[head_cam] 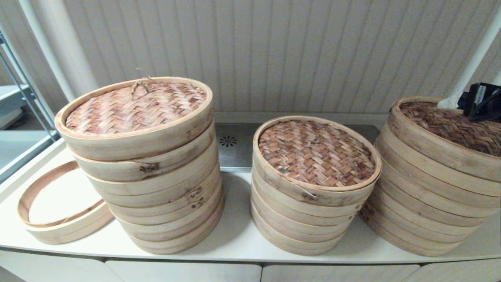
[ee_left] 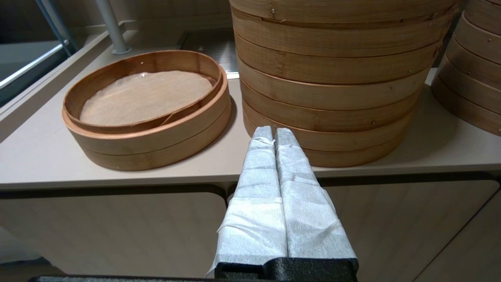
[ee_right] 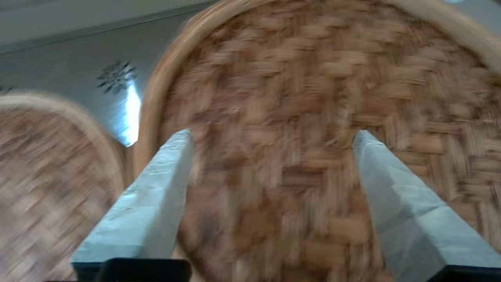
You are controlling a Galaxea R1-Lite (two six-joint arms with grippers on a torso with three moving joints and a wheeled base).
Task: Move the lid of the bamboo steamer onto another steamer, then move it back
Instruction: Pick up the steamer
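The right gripper (ee_right: pixel 274 137) hangs with fingers spread wide and empty above the woven lid (head_cam: pixel 454 125) of the right steamer stack (head_cam: pixel 430 188), at the head view's right edge. The left gripper (ee_left: pixel 274 131), fingers pressed together, sits low before the counter (ee_left: pixel 39 156).

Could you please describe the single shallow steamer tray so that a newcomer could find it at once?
Start at the tallest steamer stack on the counter's left. Beside it, nearer the left end, the single steamer tray sits directly on the counter. Unlike the three lidded stacks, it is open-topped.
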